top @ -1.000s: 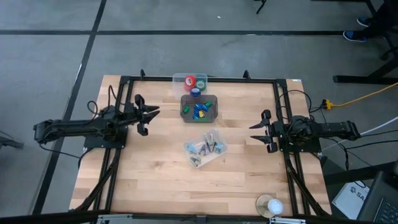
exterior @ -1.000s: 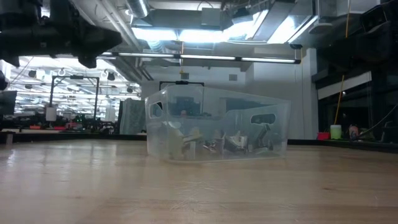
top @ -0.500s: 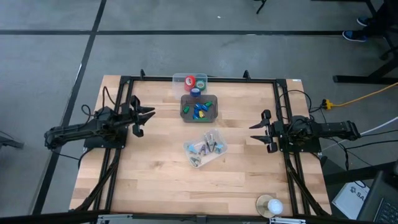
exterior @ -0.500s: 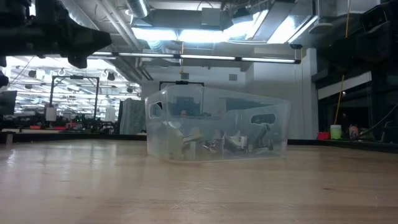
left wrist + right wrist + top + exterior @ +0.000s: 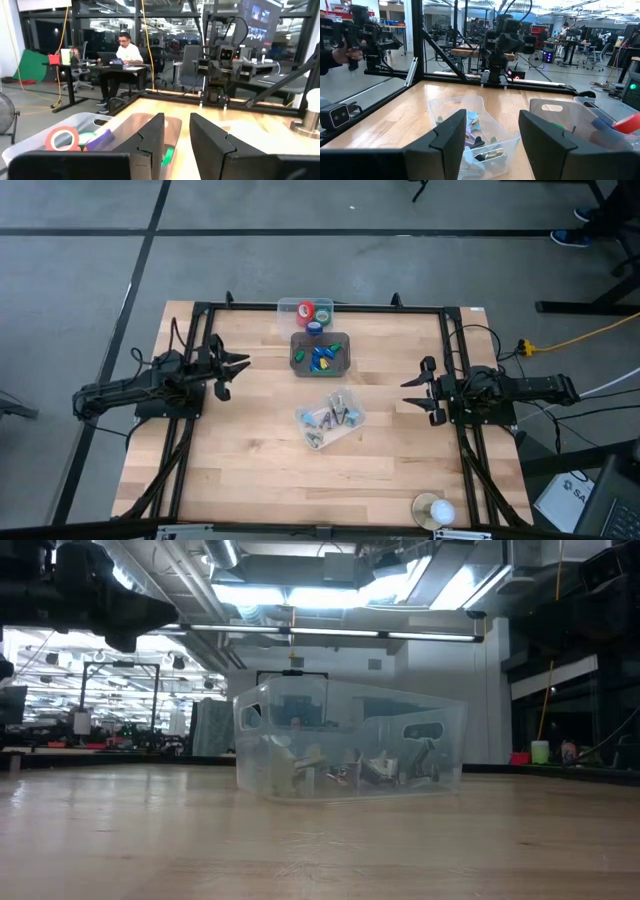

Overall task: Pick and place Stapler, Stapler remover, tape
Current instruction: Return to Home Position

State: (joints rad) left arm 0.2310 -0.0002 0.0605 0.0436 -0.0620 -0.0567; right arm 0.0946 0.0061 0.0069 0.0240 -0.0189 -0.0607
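Tape rolls (image 5: 314, 313) lay in the far clear bin (image 5: 284, 307). Small blue, green and yellow pieces (image 5: 320, 358), likely the staplers, filled the dark tray (image 5: 296, 340), and staple removers (image 5: 330, 420) sat in the near transparent bin (image 5: 301, 418), so sorting looked finished. The left gripper (image 5: 232, 370) hung over the table's (image 5: 250, 470) left side, jaws parted, empty; the right gripper (image 5: 408, 393) waited opposite, jaws wide, empty. Homing could snag the cables (image 5: 172, 442) on the black frame (image 5: 205, 308) beside them.
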